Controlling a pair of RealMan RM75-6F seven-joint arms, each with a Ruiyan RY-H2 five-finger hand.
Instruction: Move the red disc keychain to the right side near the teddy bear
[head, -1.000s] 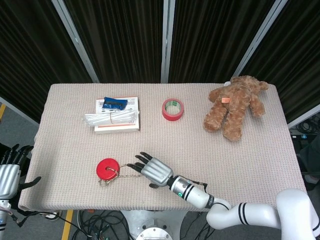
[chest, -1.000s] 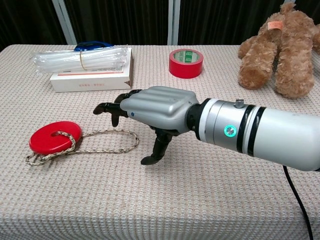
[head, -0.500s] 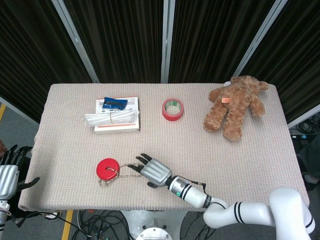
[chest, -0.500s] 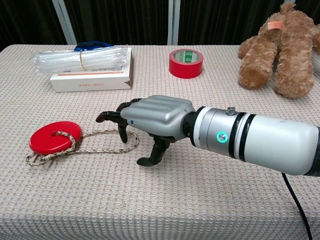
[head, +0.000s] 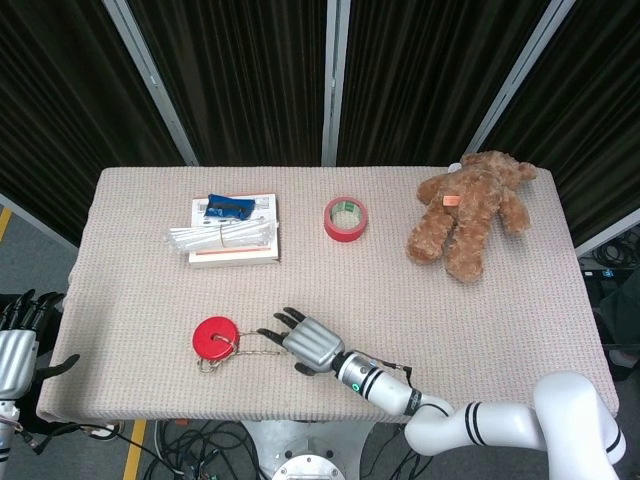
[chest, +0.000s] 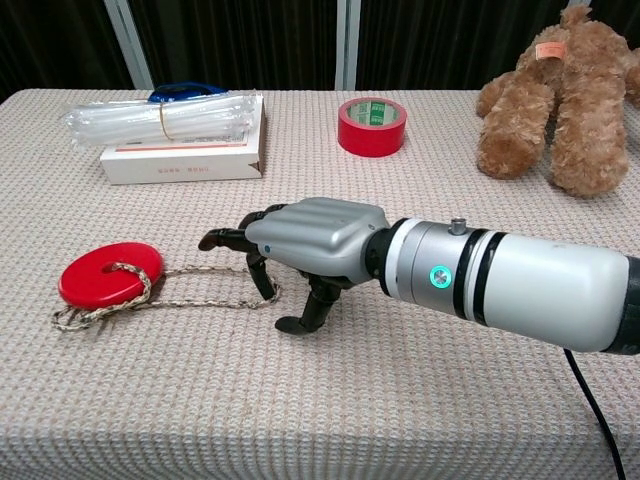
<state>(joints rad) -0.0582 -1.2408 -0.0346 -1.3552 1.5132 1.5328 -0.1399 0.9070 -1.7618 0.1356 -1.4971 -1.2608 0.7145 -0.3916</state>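
Note:
The red disc keychain lies flat near the table's front left, and its braided cord trails to the right. My right hand hovers low over the cord's right end. Its fingers are spread and curled down, and the fingertips reach the cord loop. The thumb tip rests on the cloth and nothing is gripped. The teddy bear lies at the back right. Off the table's left edge, my left hand hangs with its fingers apart and holds nothing.
A roll of red tape sits at the back middle. A white box topped with a bundle of clear tubes stands at the back left. The table is covered in beige cloth.
My right hand has sunk lower and drawn slightly back toward the front edge, and its fingers have curled down onto the cord's end. The disc has not moved.

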